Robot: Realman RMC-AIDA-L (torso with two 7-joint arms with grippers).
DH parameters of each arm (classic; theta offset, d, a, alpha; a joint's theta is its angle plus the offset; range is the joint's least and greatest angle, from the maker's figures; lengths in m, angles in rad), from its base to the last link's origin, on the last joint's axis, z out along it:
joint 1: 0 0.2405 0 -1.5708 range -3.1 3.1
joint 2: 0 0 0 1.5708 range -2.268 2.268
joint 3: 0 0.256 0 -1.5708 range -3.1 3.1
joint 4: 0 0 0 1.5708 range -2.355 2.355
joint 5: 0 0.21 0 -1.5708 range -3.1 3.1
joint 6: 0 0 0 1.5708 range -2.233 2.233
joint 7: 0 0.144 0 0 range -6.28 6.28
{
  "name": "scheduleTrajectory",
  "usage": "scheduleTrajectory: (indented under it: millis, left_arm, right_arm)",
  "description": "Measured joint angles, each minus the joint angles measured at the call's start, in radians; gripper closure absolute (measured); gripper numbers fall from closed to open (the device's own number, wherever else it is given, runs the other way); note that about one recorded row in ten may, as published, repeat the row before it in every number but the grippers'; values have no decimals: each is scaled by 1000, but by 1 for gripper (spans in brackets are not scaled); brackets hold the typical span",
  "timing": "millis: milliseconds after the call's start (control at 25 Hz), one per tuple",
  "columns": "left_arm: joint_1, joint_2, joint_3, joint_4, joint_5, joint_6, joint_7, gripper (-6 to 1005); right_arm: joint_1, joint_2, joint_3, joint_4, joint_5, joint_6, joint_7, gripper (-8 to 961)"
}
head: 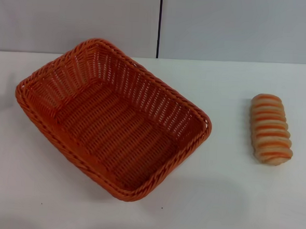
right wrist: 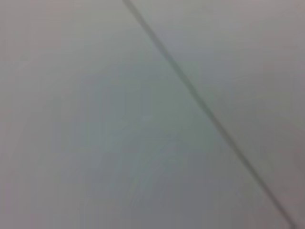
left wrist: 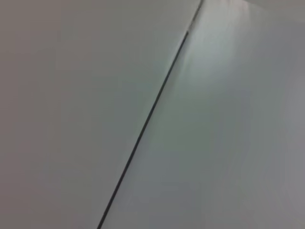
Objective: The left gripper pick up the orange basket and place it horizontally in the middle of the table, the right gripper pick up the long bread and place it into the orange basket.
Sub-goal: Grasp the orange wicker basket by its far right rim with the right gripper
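The orange basket (head: 111, 117) lies on the white table (head: 225, 202), left of centre and turned at a slant, with nothing inside it. Well apart from it on the right lies the long bread (head: 270, 129), a pale loaf with orange stripes, its length running away from me. Neither gripper shows in the head view. Both wrist views show only a plain pale surface crossed by a thin dark line, with no fingers in them.
A light grey wall (head: 76, 16) stands behind the table's far edge, split by a dark vertical seam (head: 159, 24). Bare tabletop lies between the basket and the bread and along the near side.
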Motion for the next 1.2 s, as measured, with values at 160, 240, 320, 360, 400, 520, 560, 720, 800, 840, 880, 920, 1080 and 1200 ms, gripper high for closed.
scheduleTrajectory:
  millis: [160,240,320,360,400,520,560,720,800,840,880,920,1080,1200]
  left_arm:
    - [9,3,51,34,1,-7,-6,200]
    - [11,3,82,59,1,-11,-10,200]
    - [12,3,107,77,1,-11,-10,200]
    - [13,4,125,90,1,-11,-11,200]
    - [14,4,158,112,2,-13,-12,200]
    - [20,12,272,211,2,-47,-51,200]
    - [25,17,311,254,2,-71,-88,200]
    - [43,58,449,452,20,-196,-323,200]
    - [28,107,504,580,113,-269,-513,200]
    - [28,107,504,580,113,-269,-513,200]
    - [16,121,507,618,156,-284,-579,200]
    - [4,132,506,662,207,-301,-647,200]
    - [-57,157,505,819,439,-369,-890,200]
    - [-125,160,501,964,670,-390,-1094,201]
  right_arm:
    - [-9,-5,-55,-18,-2,-43,3,947]
    - [-10,-8,-70,-29,-6,-49,10,945]
    - [-8,-12,-73,-30,-22,-49,13,893]
    - [-8,-14,-73,-30,-35,-51,14,868]
    - [-8,-15,-74,-30,-56,-55,14,842]
    - [-9,-15,-74,-30,-68,-60,15,741]
    - [-10,-15,-74,-30,-71,-61,18,692]
    - [-21,-15,-74,-31,-72,-63,52,525]
    - [-25,-15,-75,-31,-72,-64,59,484]
    - [-28,-16,-75,-31,-72,-66,61,463]
    - [-29,-16,-75,-31,-72,-68,62,443]
    - [-30,-16,-75,-31,-72,-70,62,422]
    - [-31,-16,-75,-30,-80,-74,63,340]
    - [-28,-17,-75,-25,-83,-68,63,262]
